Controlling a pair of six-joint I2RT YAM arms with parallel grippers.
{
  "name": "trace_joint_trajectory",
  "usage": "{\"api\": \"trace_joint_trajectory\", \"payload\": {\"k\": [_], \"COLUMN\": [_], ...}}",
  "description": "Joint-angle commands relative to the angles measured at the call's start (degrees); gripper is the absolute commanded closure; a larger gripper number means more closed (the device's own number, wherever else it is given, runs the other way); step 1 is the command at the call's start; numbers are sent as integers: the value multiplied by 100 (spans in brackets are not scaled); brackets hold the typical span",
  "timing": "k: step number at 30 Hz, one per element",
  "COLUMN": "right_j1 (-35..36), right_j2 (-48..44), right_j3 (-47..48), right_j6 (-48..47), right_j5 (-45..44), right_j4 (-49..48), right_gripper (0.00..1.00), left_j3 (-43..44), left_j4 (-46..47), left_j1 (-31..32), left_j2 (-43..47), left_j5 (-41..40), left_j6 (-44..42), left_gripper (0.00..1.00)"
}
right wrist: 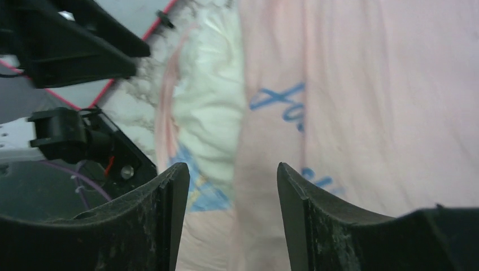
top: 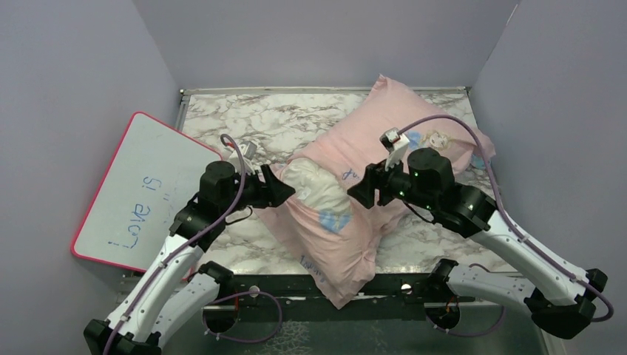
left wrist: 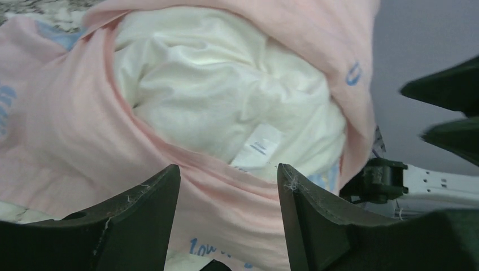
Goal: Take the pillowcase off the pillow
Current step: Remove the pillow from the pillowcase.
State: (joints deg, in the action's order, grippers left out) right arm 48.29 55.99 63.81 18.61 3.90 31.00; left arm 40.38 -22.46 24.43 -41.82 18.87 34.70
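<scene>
the pillowcase point(top: 403, 122), pink side up, lies on a slant across the worktop point(top: 244, 122), from the far right corner to the middle of the near edge, where its corner hangs over. its mouth gapes toward the left edge. the white pillow point(top: 316, 185) bulges out of it, its label point(left wrist: 258, 148) showing in the left wrist view.

i judge the step in hand to be taking a hold on each part: one side pins the pillow while the other draws the case off toward the far right corner. to do it well, i want the left pincer point(top: 284, 191) to bite only the white bulge, not the pink hem under it. the right pincer point(top: 360, 194) should pinch a single layer at the mouth's rim. catching case and pillow together would just drag the whole bundle.

both pincers are parted, facing each other across the bulge, and neither holds anything. the left one frames the hem and the pillow beyond its fingers, and the right one frames pink cloth. whether the tips brush the fabric i cannot tell.
</scene>
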Motion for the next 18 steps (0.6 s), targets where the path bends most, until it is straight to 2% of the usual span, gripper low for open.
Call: {"api": "trace_joint_trajectory", "payload": {"k": [1, 4, 7, 9, 12, 15, 18], "right_j1": [-28, -22, -22, -23, -22, -26, -22], "right_j2": [-223, -253, -177, -158, -174, -190, -150], "right_j3": [-697, -963, -1137, -1269, -1431, -1552, -1527], "right_j6": [671, 706, 821, 921, 1085, 1163, 1171], "right_j5": [-1090, -615, -447, -511, -750, -900, -895], "right_j4": [757, 707, 694, 674, 661, 576, 586], "right_gripper": [37, 36, 36, 41, 58, 83, 89], "left_j3": [538, 724, 830, 892, 976, 909, 686], "left_j4": [13, 20, 30, 23, -35, -92, -133], "left_j1": [673, 1628, 2612, 3126, 3691, 4037, 4108], "left_j2": [-254, -708, -1055, -1246, -1508, -1565, -1550], "left_j5": [-8, -356, -1084, -1408, -1788, -2279, -2662], "left_j6": [-229, -251, -183, -170, -149, -26, 282], "left_gripper": [34, 34, 34, 34, 34, 34, 35]}}
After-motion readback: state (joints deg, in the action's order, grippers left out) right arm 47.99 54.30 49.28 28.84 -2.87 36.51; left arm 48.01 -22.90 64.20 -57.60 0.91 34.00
